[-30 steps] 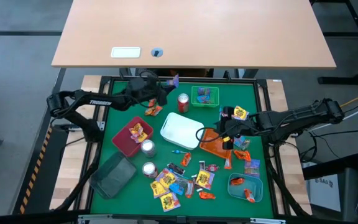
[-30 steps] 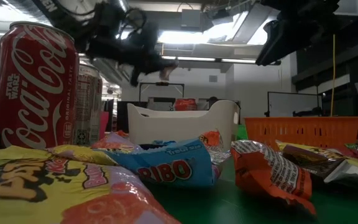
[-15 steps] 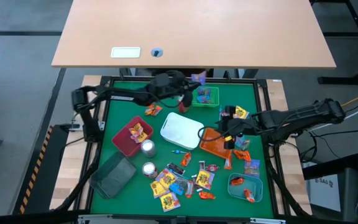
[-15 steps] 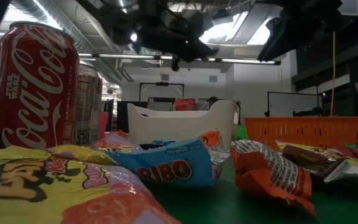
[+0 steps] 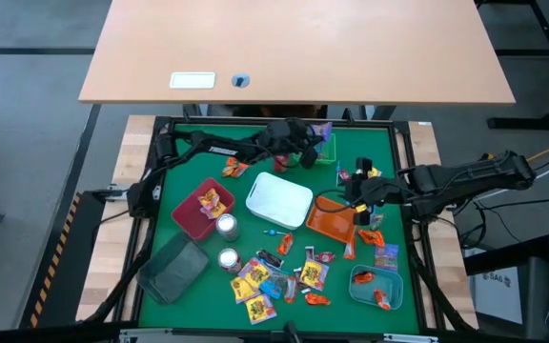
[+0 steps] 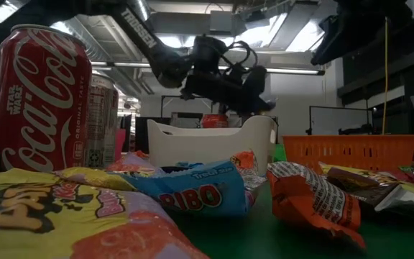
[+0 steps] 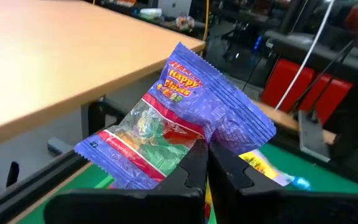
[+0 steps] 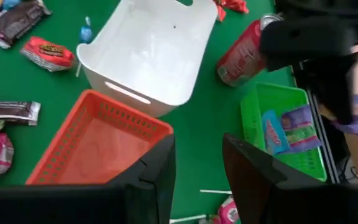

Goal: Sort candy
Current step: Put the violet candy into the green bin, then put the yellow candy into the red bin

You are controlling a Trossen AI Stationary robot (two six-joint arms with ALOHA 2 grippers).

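My left gripper [image 5: 315, 135] reaches along the table's far edge and is shut on a purple candy packet [image 7: 185, 112], above the far rim of the green tray [image 5: 315, 152]. That tray holds a blue and a purple packet [image 8: 288, 130]. My right gripper [image 8: 197, 180] hangs open over the table's right half, beside the orange basket [image 5: 332, 217], with nothing between its fingers. Loose candy [image 5: 284, 276] lies heaped on the green mat near the front edge. My left gripper pinches the purple packet between its two fingers at the middle of one long edge [image 7: 197, 146], where the wrapper creases. The fingers come nearly level from the table's left. The packet stands up past the fingertips, lifted clear of the tray.
A white bin [image 5: 279, 198] stands mid-table, with a red tray [image 5: 198, 211] and a grey-green tray [image 5: 174, 270] at the left and a teal tray [image 5: 375, 286] at the front right. A silver can [image 5: 227, 243] and two red cans [image 8: 241, 56] stand on the mat.
My left gripper has swung along the far edge toward the table's right and sunk a little, carrying the purple packet from beyond the white bin to over the green tray. My right gripper has drawn back slightly toward the right edge, still open.
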